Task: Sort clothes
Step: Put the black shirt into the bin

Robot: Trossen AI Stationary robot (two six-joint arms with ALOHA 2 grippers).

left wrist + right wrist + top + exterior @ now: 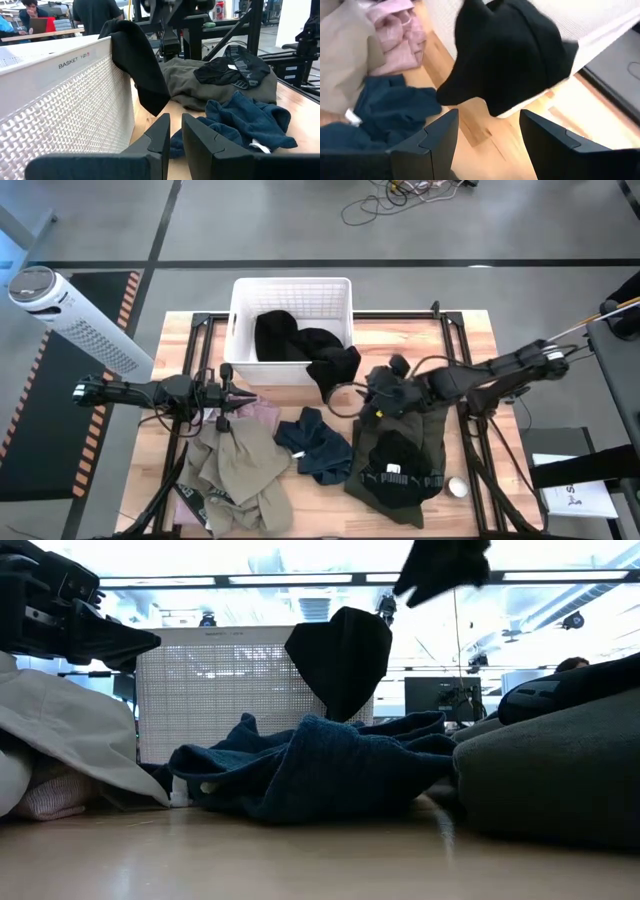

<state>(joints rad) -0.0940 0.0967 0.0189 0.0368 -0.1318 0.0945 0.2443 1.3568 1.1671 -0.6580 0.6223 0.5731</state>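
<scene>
A black garment lies in the white bin; one end hangs over the bin's near right corner. On the table lie a khaki-tan garment, a pale pink shirt, a dark teal-blue garment and a dark olive garment with a black one on top. My right gripper is open and empty, just right of the hanging black end. My left gripper hovers over the pink shirt by the bin's near left corner, its fingers a narrow gap apart and empty.
A white perforated cylinder stands off the table's far left corner. A small round white object lies near the table's near right edge. Bare wood shows between the bin and the teal garment. People sit in the room beyond.
</scene>
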